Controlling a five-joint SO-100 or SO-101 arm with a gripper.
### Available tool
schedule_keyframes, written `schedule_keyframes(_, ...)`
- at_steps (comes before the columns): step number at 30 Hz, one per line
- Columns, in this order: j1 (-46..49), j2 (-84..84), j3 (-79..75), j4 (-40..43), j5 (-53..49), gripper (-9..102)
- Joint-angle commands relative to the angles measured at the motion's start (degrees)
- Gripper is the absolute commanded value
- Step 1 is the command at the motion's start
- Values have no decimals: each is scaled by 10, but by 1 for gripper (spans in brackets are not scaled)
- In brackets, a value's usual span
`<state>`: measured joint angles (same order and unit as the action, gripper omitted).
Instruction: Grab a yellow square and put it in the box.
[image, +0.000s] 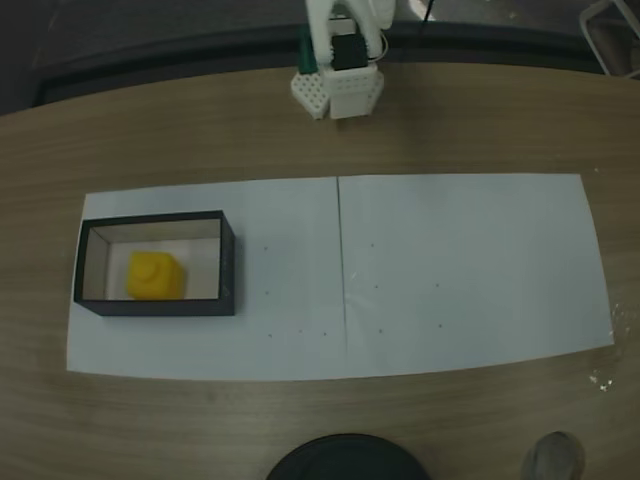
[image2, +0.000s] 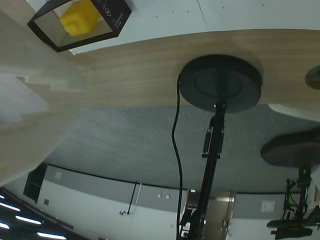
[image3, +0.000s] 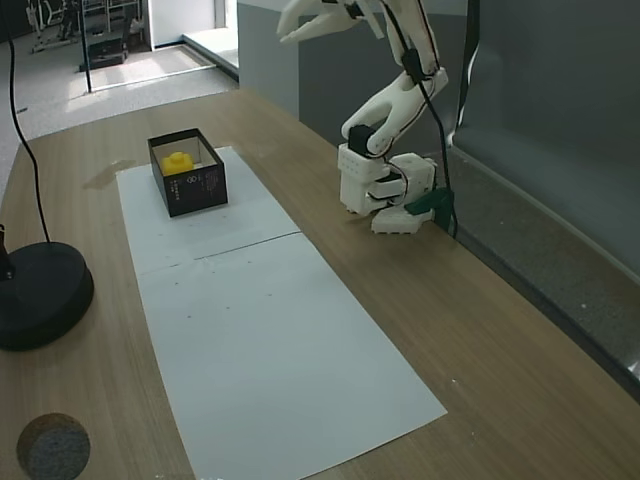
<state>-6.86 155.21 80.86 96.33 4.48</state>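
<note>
The yellow square (image: 156, 275) lies inside the box (image: 228, 262), a low black-walled box with a white inside, at the left end of the paper in a fixed view. In another fixed view the yellow square (image3: 178, 162) sits in the box (image3: 200, 187) at the far end of the sheet. The wrist view shows the yellow square (image2: 79, 18) in the box (image2: 118, 19) at the top left, far away. My gripper (image3: 303, 20) is raised high above the arm's base (image3: 380, 190), well apart from the box, open and holding nothing. A blurred pale finger (image2: 30, 100) fills the wrist view's left side.
White paper sheets (image: 460, 270) cover the middle of the wooden table (image: 150, 140). A black round stand base (image3: 35, 295) with a pole and cable stands near the table's front edge (image: 345, 462). A small grey disc (image3: 50, 445) lies beside it.
</note>
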Motion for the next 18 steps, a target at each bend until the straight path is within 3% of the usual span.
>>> schedule_keyframes(1,2,219,149,-61,0,0)
schedule_keyframes(6,40,439,405,-174,-1,0)
schedule_keyframes(12,34,419,519,-218,2,0)
schedule_keyframes(18,-1,419,700,-332,0,0)
